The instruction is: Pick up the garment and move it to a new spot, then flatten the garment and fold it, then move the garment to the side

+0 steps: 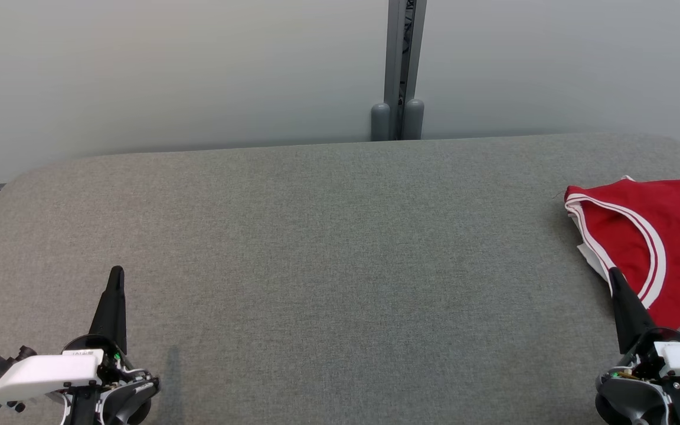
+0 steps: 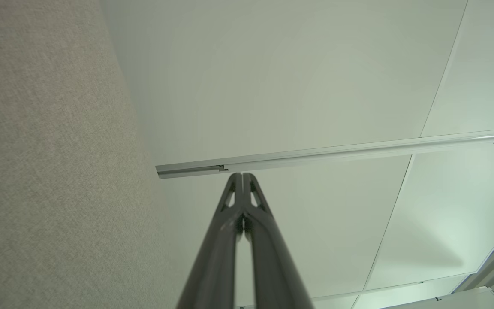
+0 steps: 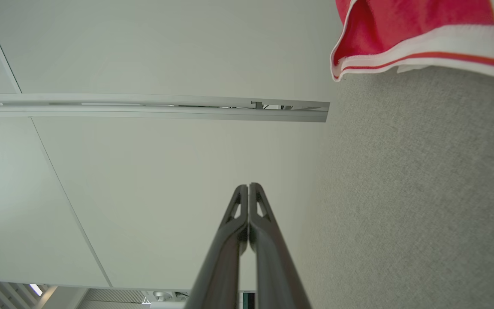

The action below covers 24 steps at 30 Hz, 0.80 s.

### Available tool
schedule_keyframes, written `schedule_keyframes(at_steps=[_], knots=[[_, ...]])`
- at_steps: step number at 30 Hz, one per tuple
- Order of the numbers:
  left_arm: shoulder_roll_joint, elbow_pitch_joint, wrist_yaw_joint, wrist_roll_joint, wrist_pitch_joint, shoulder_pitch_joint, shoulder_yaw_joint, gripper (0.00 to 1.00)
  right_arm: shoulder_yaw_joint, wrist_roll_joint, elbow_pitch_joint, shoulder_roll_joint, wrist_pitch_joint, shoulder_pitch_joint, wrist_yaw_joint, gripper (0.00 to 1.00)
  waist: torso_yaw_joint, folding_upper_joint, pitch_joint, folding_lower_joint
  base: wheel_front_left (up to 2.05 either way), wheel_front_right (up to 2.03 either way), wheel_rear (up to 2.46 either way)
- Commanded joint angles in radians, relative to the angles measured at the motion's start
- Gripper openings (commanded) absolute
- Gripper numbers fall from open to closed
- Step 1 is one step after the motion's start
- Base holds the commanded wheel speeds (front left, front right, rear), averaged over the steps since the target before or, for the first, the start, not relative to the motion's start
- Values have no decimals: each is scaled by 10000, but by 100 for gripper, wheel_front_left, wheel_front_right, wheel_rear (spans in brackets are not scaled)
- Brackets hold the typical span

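Observation:
A red jersey with white trim, the garment (image 1: 664, 236), lies folded at the far right of the grey table (image 1: 328, 248), running off the head view's right edge. Its trimmed edge also shows at the top right of the right wrist view as the garment (image 3: 418, 30). My right gripper (image 1: 613, 273) is shut and empty, its tip over the garment's near left edge. My left gripper (image 1: 117, 271) rests shut and empty at the lower left, far from the garment. In the wrist views the left gripper (image 2: 242, 175) and right gripper (image 3: 248, 185) show tips pressed together.
A pale wall (image 1: 169, 71) with a grey vertical post (image 1: 402, 65) stands behind the table's far edge. The table's corners are rounded. A metal rail (image 2: 337, 152) crosses the wall panels.

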Motion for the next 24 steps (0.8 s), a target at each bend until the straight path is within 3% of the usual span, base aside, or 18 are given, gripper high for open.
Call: schedule_keyframes(at_steps=[1, 24], knots=[[53, -25, -25, -15, 30, -119, 39, 0, -4, 27, -28, -42, 31, -88, 4, 0, 0, 0, 0, 0, 0, 0, 0], [53, -24, -25, -15, 29, -119, 38, 0, -3, 26, -28, -42, 30, -88, 4, 0, 0, 0, 0, 0, 0, 0, 0]])
